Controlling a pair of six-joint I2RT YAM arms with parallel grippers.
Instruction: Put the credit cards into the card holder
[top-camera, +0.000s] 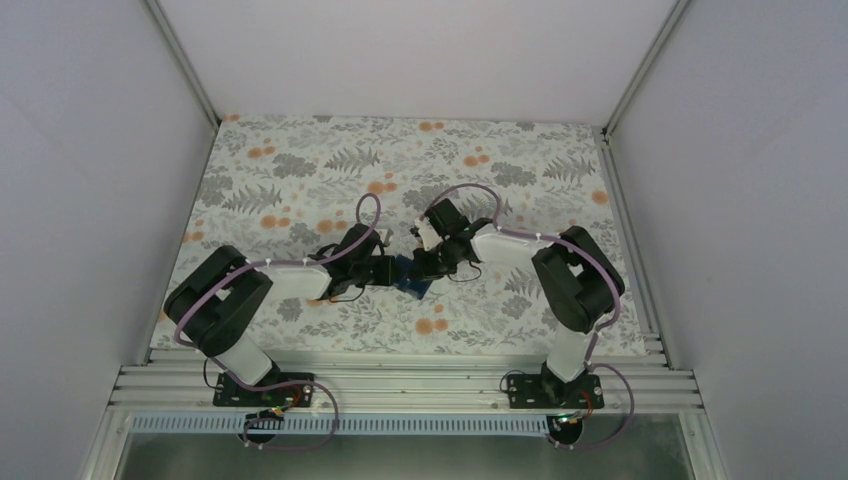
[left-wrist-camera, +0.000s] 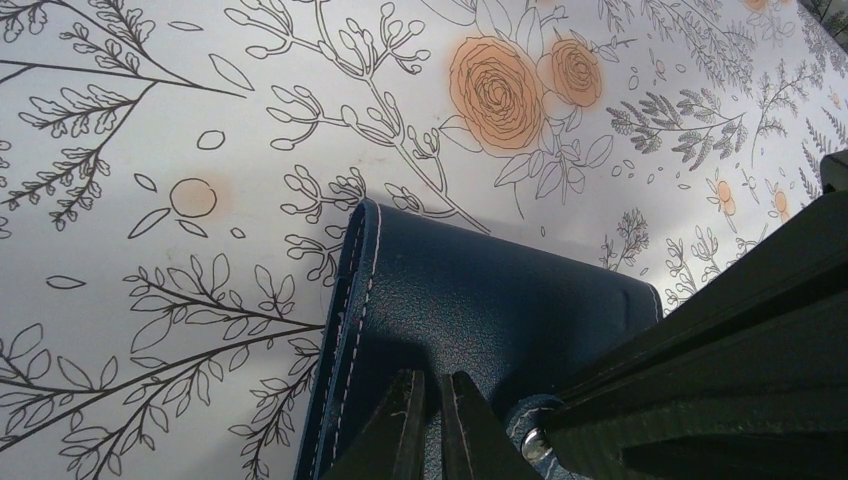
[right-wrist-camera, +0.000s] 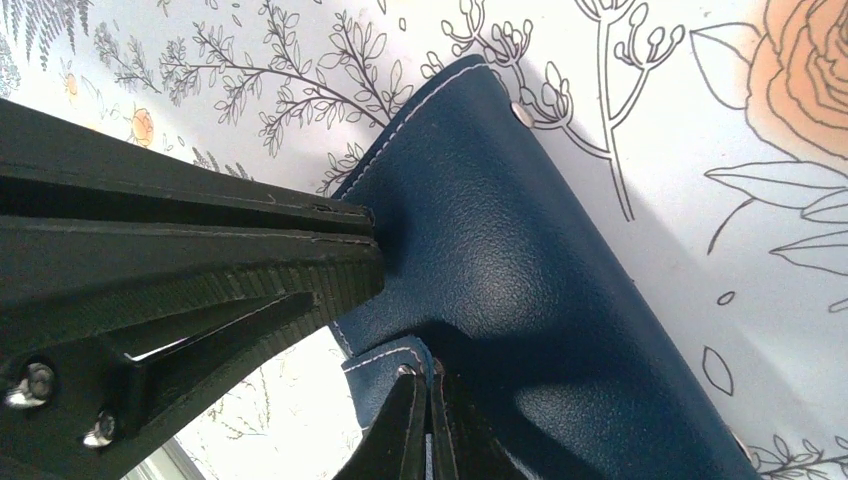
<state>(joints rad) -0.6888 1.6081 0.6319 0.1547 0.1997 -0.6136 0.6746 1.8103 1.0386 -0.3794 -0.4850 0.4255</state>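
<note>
Jaws of the left gripper (left-wrist-camera: 433, 392) are almost pressed together and pinch one edge of the card holder (left-wrist-camera: 480, 300), a dark navy-blue wallet with light stitching. Jaws of the right gripper (right-wrist-camera: 428, 405) are pressed fully together on a small stitched tab (right-wrist-camera: 385, 365) at the opposite side of the wallet. In the top view the card holder sits near the centre of the frame, between both grippers, over the flower-printed desk (left-wrist-camera: 200, 120).

Spreading flat beneath and all around the left fingers (left-wrist-camera: 400, 440) — a floral tablecloth (top-camera: 300, 170), carrying grey ferns and line-drawn sprigs. Showing well beyond them, up and rightward — an orange rose (left-wrist-camera: 497, 80). Standing farther out, white walls (top-camera: 400, 50).
</note>
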